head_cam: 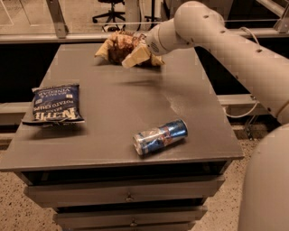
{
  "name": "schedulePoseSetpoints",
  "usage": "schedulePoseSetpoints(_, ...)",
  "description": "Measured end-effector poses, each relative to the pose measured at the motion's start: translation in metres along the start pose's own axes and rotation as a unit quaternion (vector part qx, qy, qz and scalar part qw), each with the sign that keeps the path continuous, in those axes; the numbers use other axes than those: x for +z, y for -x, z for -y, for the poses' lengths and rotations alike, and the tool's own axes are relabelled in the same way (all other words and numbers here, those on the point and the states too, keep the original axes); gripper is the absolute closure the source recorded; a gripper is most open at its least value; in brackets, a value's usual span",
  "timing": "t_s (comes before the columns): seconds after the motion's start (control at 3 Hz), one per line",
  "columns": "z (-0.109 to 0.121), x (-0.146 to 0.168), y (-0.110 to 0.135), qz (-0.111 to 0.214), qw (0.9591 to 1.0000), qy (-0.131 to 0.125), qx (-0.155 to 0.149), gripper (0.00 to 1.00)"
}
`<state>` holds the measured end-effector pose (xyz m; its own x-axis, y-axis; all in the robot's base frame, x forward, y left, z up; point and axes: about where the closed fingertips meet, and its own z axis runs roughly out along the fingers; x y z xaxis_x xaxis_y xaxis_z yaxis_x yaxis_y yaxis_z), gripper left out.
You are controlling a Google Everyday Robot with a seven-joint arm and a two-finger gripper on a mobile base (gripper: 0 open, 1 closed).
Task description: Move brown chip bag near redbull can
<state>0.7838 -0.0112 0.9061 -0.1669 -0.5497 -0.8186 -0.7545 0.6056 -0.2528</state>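
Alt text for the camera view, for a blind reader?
The robot's pincer is at the crinkly dark-brown chip bag on the far edge of a grey table. A slim blue and silver drink can lies on its side near the front; a dark blue chip bag lies left.

High front camera looks down over the table (113,113); hand (135,57) at far edge.

Office/lab-type space: grey metal drawer cabinet (126,196) w/ flat grey tabletop (135,103), speckled hard floor (13,203), black wheeled office-chair base (108,4) in bkgd, loose pale cable (241,113) at right. White robot arm (226,40) reaches in; its tan gripper (135,56) is at the tabletop's far edge.
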Motion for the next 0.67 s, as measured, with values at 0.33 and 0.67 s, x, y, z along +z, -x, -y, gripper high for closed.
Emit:
schedulePoseSetpoints(0.33,0.005,0.026,-0.007,-0.012,0.9998,-0.003,0.014,0.13)
schedulePoseSetpoints(0.67,0.011,0.039,-0.018,-0.019,0.9994,-0.010,0.027,0.26)
